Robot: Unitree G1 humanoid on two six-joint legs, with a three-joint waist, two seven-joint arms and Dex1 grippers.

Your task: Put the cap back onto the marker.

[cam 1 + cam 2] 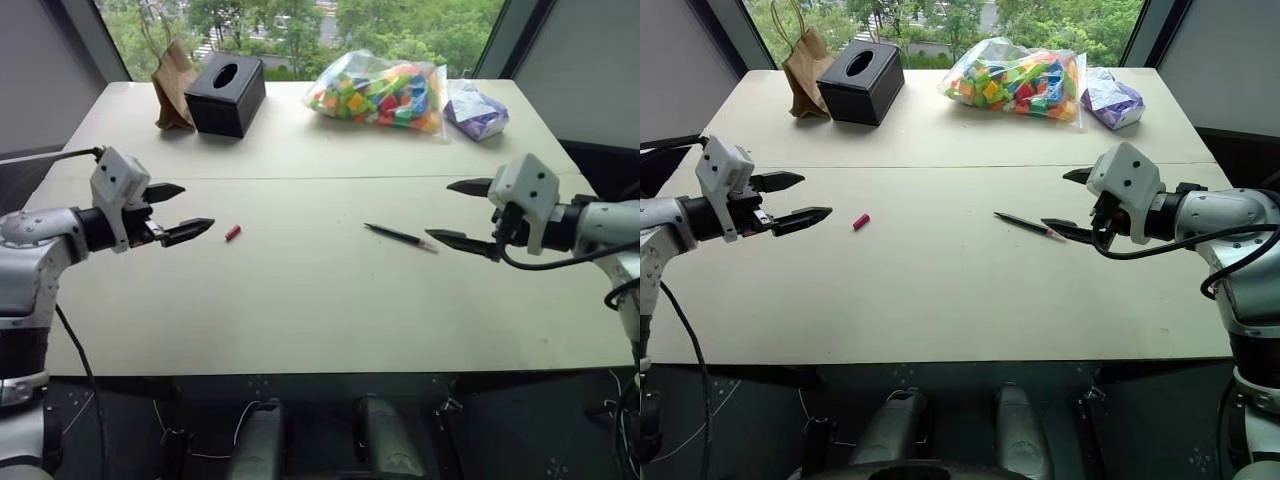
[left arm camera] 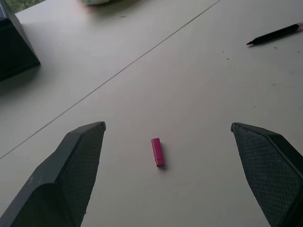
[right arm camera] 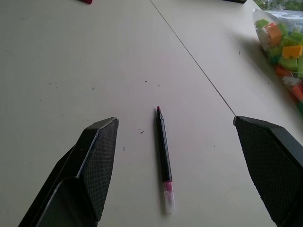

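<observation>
So the cap is lying loose on the counter, off toward the robot's left, and the marker is lying flat a good way apart from it, toward the right, with its writing tip bare, so nothing has been joined yet. The split looks handy: each piece is lined up with its own arm. The left gripper is hung just beside the cap, pointed inward and slightly down, jaws spread wide and empty; in its wrist view the cap sits right between the two fingers, which suggests a straight-in pinch is being set up. The right gripper is parked at the marker's near end, jaws likewise wide apart with nothing held, the marker centred between them. Farther back, well out of the way, a black tissue box, a brown paper bag, a bag of coloured blocks and a purple packet are left along the window edge.
</observation>
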